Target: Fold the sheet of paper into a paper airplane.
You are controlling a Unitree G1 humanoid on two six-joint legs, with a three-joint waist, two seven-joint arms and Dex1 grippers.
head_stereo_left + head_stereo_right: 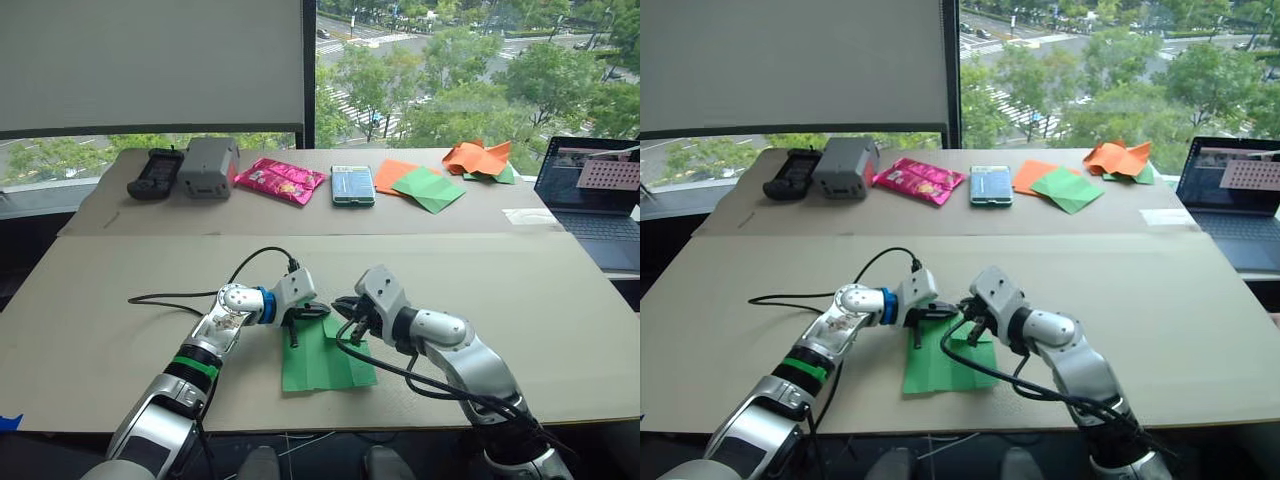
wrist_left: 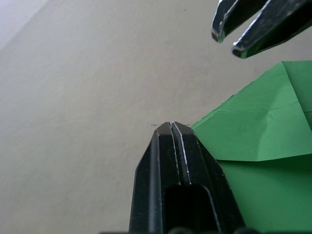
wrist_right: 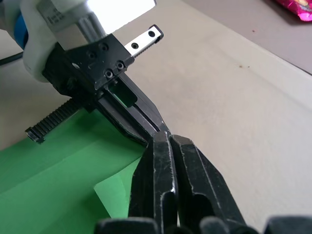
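Observation:
The sheet of paper [image 1: 320, 365] lies flat on the tan table near its front edge, bright green, with a corner flap [image 2: 253, 136] folded over at its far side. My left gripper [image 1: 322, 311] is shut, its tip low over the table just beside that folded corner [image 2: 171, 126]. My right gripper [image 1: 346, 316] is shut too and hovers over the sheet's far edge, tip to tip with the left one [image 3: 168, 139]. I cannot see paper between either pair of fingers. Nothing here has the shape of a paper airplane.
Along the far side of the table lie a black device [image 1: 155, 172], a grey box [image 1: 207, 165], a pink packet [image 1: 280, 180], a small blue box, flat orange and green sheets [image 1: 420, 186] and crumpled orange paper [image 1: 478, 157]. A laptop [image 1: 595, 195] stands far right. A black cable [image 1: 170, 298] trails left.

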